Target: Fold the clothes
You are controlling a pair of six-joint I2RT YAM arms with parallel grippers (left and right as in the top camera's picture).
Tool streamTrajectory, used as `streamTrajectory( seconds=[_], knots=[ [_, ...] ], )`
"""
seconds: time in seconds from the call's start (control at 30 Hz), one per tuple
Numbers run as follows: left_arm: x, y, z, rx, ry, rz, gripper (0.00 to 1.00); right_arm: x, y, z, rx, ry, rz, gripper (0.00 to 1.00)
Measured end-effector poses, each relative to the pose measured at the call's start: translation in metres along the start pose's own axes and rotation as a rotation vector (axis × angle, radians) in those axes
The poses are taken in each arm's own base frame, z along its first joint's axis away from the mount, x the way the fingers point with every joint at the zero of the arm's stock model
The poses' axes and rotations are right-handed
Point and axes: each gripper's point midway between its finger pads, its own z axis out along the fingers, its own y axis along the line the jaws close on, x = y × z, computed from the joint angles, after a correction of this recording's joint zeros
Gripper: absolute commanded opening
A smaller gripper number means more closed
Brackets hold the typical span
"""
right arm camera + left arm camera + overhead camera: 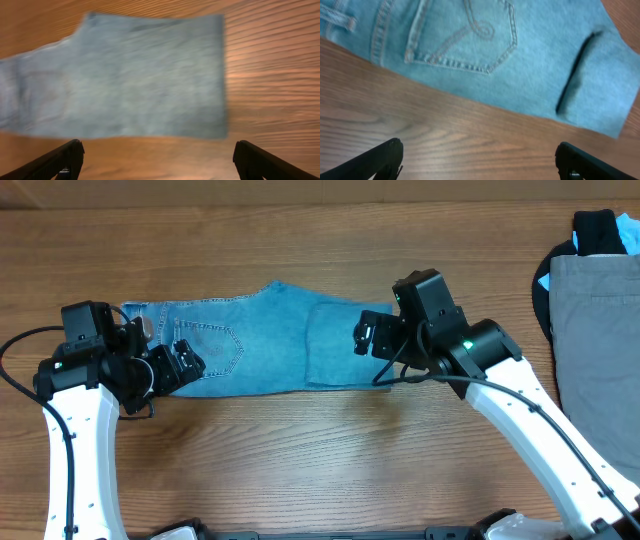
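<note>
The light blue jeans [265, 340] lie folded into a long strip across the middle of the table, waist and stitched back pocket [465, 37] at the left, a doubled-over leg flap [150, 80] at the right. My left gripper [183, 366] hovers over the waist end, open and empty, with bare wood between its fingers [382, 157]. At the strip's right end my right gripper [367, 337] stands open and empty above the table. In its wrist view the folded leg end lies just ahead of the fingers [67, 155], untouched.
At the far right lies a pile of other clothes: a grey garment [597, 320] over black and blue fabric [600, 230]. Bare wooden table [330, 450] stretches in front of the jeans.
</note>
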Motion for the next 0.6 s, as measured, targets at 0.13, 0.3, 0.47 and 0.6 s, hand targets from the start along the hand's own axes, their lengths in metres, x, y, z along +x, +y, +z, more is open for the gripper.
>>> streamTrajectory(
  seconds=[0.13,0.3,0.47,0.6],
  knots=[
    [-0.013,0.008,-0.001,-0.053,-0.056,0.013,1.00,-0.002,-0.027,0.019,0.116,0.005,0.016,1.00],
    [-0.039,0.024,-0.005,-0.154,-0.169,0.007,1.00,-0.010,-0.060,0.033,0.209,0.010,0.063,1.00],
    [-0.062,0.039,-0.013,-0.203,-0.270,-0.033,1.00,-0.016,-0.079,0.034,0.252,0.007,0.101,1.00],
    [-0.076,0.067,-0.017,-0.219,-0.314,-0.144,1.00,-0.017,-0.083,0.033,0.260,0.005,0.105,1.00]
  ],
)
